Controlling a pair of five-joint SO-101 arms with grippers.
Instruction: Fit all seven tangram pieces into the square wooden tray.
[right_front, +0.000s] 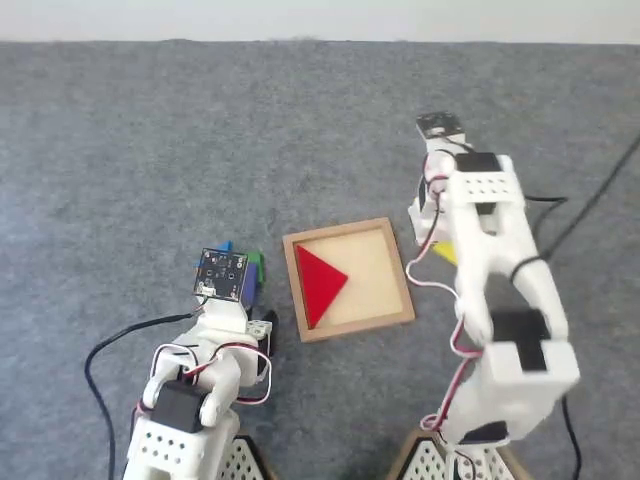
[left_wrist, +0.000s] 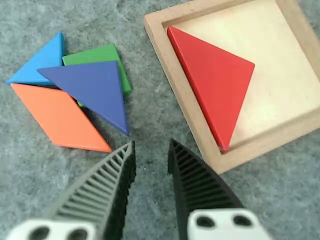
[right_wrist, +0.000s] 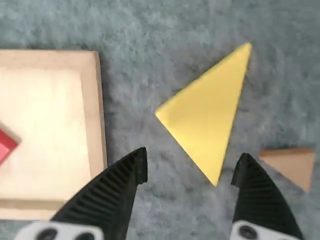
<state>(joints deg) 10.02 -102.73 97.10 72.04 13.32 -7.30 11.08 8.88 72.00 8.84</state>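
The square wooden tray (right_front: 375, 270) lies mid-table with a red triangle (right_front: 318, 283) against one side. My left gripper (left_wrist: 151, 152) hovers open and holds nothing. Its tips are beside the tray rim (left_wrist: 165, 60), near a cluster of an orange parallelogram (left_wrist: 57, 117), a dark blue triangle (left_wrist: 95, 87), a green square (left_wrist: 100, 57) and a light blue triangle (left_wrist: 40, 62). On the tray's other side my right gripper (right_wrist: 192, 157) stands wide open just short of a yellow triangle (right_wrist: 205, 115). A small brown triangle (right_wrist: 292, 165) lies beside one fingertip.
Grey carpet covers the table. The right arm (right_front: 490, 230) hangs over most of the yellow triangle (right_front: 445, 252) in the high view. Cables trail from both arm bases at the near edge. Most of the tray floor (left_wrist: 280, 65) is bare.
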